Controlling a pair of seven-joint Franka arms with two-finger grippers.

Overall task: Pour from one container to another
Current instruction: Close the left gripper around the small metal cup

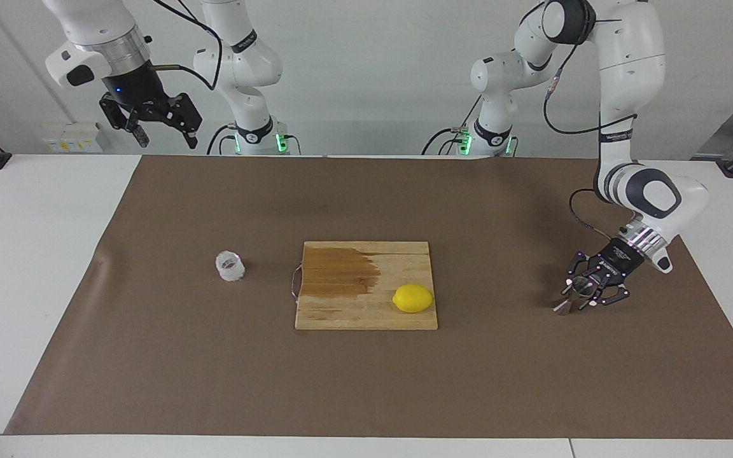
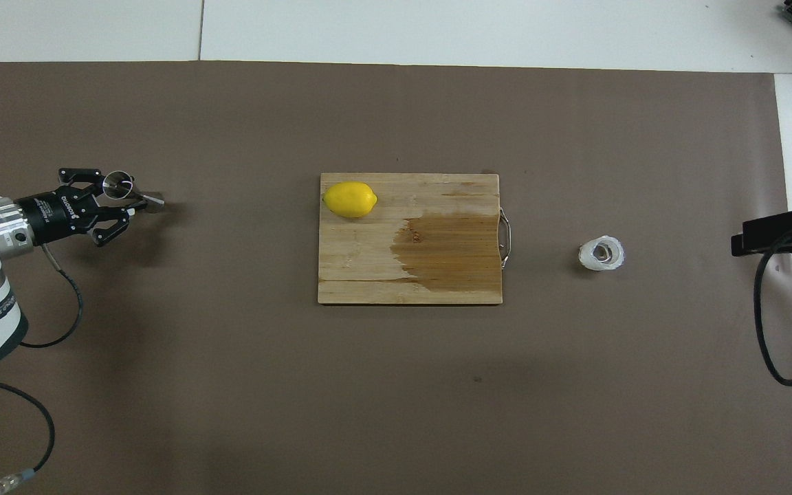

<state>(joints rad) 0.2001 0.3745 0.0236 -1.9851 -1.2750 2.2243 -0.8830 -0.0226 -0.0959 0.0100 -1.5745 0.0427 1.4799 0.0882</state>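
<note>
- The cutting board [image 1: 366, 284] is taken as the landmark; a lemon [image 1: 413, 298] is seen on its corner toward the left arm's end of the table, and a darker wet-looking patch is seen on the board's surface toward the right arm's end
- The steel jigger [image 1: 571, 296] is found well apart from the board, toward the left arm's end of the table, low on the brown mat [image 1: 366, 381]
- The left gripper [image 1: 586, 289] is set down around the jigger, its fingers drawn in on either side of the waist; whether a firm grasp is made cannot be told
- The clear cup [image 1: 230, 266] is left standing alone, well apart from the board toward the right arm's end
- The right gripper [image 1: 161, 121] is held high, over the mat's edge at the right arm's end, fingers spread and nothing held; that arm is judged to be waiting
- The step in hand is judged to be the taking of the jigger; nothing has been poured
- Next, the grip is to be made secure, the jigger lifted upright, and the cup fetched by the right arm for pouring
</note>
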